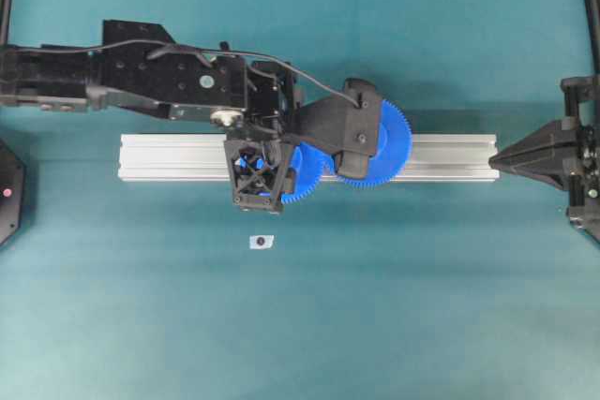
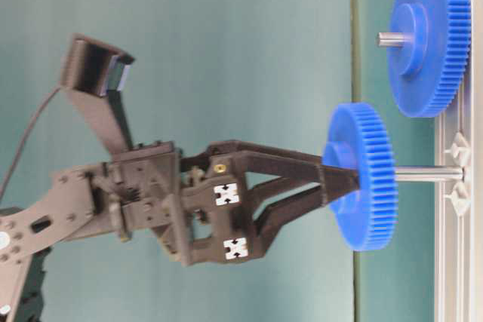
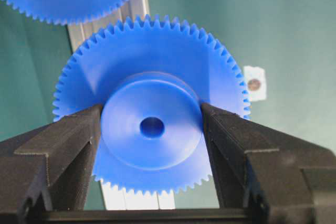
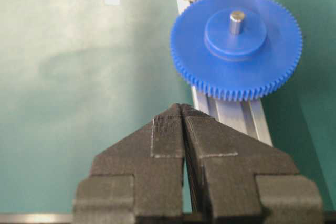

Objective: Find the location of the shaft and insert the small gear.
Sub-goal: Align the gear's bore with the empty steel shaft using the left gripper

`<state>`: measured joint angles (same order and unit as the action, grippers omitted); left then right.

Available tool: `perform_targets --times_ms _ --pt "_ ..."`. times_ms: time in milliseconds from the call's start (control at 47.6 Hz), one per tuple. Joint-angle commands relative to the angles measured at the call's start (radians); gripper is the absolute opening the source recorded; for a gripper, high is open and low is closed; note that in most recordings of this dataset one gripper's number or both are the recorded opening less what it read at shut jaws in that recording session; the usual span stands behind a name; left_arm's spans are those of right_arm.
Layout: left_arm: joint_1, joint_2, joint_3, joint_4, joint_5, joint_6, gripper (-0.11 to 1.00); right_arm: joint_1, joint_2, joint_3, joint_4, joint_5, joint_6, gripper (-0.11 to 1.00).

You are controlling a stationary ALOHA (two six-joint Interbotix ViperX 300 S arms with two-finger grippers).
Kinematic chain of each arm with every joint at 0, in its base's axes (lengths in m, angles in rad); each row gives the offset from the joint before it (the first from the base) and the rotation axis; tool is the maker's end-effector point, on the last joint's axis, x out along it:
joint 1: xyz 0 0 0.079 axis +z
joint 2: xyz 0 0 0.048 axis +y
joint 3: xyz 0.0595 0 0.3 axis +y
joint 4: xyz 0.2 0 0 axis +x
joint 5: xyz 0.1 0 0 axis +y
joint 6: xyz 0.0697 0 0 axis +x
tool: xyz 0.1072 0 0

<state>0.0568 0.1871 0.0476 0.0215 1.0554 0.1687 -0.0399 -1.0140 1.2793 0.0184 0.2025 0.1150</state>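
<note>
Small gear at the shaft's tip, left claw gripping its hub

Rail (image 1: 450, 158) holds the big gear (image 4: 237, 45). Left claw (image 3: 152, 129) pinches the small gear (image 3: 152, 124) by its hub, so the bore lines up with the shaft (image 2: 426, 174); right claw (image 4: 182, 129) sits closed, parked clear.

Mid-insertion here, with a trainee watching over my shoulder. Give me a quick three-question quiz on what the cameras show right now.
1. True or false: the left hand grips the small gear by its teeth.
2. Pick one. The right hand is: A) open, B) shut and empty, C) shut on a gear.
3. Short answer: a pin tip shows through the hub of which gear, the small gear or the large gear?

Key:
1. False. The fingers clamp its raised hub.
2. B
3. The large gear. The small gear's centre hole shows no pin.
</note>
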Motion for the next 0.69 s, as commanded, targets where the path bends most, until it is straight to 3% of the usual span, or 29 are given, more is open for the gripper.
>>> perform_targets --times_ms 0,673 --pt "0.009 -0.011 -0.021 0.005 -0.006 0.003 0.65 -0.005 0.005 -0.011 0.002 -0.008 0.011 0.03" --pt "0.038 0.031 -0.014 0.005 -0.026 0.034 0.65 -0.005 0.002 -0.005 0.002 -0.008 0.012 0.03"
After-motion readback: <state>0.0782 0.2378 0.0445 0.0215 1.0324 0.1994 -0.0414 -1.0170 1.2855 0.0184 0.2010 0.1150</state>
